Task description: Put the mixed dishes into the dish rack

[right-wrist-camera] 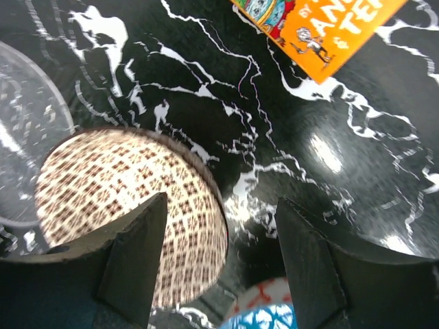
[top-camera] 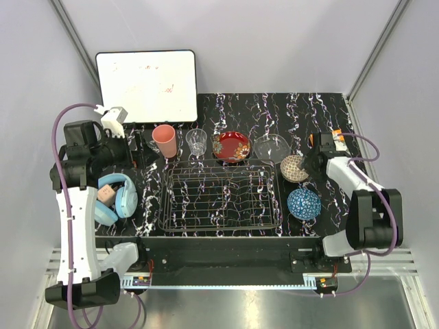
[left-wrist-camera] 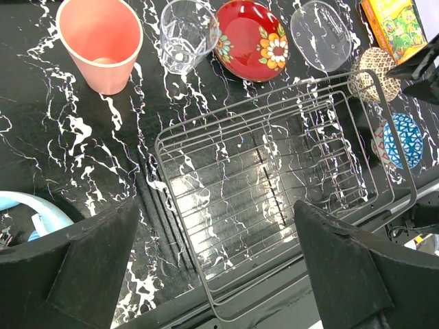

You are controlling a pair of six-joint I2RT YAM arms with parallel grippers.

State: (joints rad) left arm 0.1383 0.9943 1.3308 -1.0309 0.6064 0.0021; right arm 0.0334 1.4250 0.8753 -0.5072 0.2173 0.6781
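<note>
Marbled table (top-camera: 315, 110) w/ 3 bowls (top-camera: 271, 147) (top-camera: 295, 168) (top-camera: 303, 203), 1 plate (top-camera: 231, 146), 2 cups (top-camera: 164, 140) (top-camera: 196, 142), 1 rack (top-camera: 221, 194).

Black, white-veined table (top-camera: 274, 113). At its far left edge, whiteboard (top-camera: 146, 86) propped upright, faint red marks on it. At near left, light-blue headphones (top-camera: 116, 199) lying flat. At far right, orange book (right-wrist-camera: 322, 27), cartoon cover with white lettering face up.

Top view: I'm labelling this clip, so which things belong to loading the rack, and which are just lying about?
For the job: dish rack, pink cup, glass tumbler, red plate, glass bowl, beige bowl, blue bowl.
Lying about: headphones, whiteboard, orange book.
</note>
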